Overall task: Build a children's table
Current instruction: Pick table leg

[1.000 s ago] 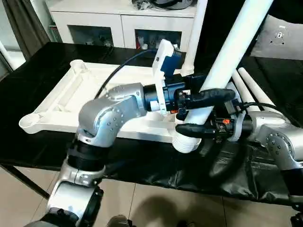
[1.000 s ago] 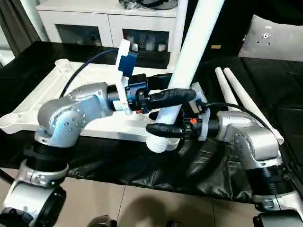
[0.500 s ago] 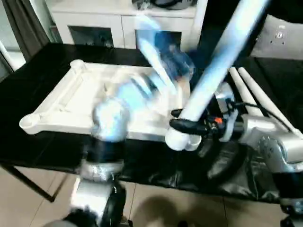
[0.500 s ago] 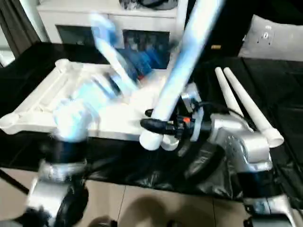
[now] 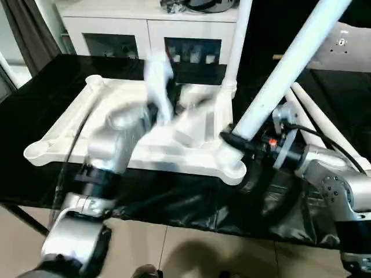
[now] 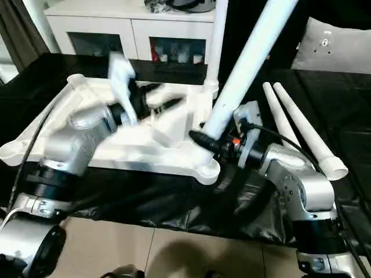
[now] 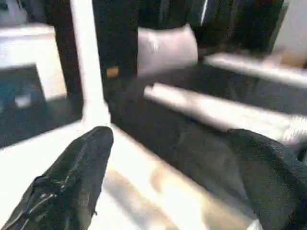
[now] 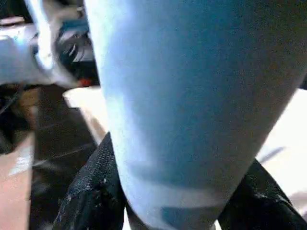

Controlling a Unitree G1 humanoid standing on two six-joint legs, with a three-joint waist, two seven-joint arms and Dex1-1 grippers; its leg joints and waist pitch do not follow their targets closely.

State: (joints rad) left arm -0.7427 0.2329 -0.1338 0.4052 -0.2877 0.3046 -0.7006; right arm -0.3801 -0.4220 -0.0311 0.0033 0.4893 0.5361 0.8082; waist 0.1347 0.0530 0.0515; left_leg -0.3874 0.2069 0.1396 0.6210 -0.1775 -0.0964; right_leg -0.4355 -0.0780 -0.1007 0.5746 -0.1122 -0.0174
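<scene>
Four legs: two loose (image 6: 301,130), one upright (image 5: 236,43), one (image 6: 246,63) in right pincer (image 6: 211,145); left pincer (image 7: 168,177) agape.

White cabinet (image 5: 148,26) with dark glass compartments at back, small items inside. Black sheet (image 5: 191,202) covers the table, hanging over front edge. Grey cushion (image 6: 333,49) far right. Tiled floor (image 5: 191,255) below.

White table top (image 5: 69,136) showing smooth, faintly glossy moulded plastic; leg (image 5: 284,72) showing the same smooth white plastic tube. Surface covering (image 5: 191,202) lying as black, wrinkled, shiny sheet. Right tool (image 8: 91,201) showing matt black, grainy fingers. Forearm (image 6: 301,188) gleaming as brushed silver metal. Cabinet (image 5: 116,14) looking smooth white with dark glass.
</scene>
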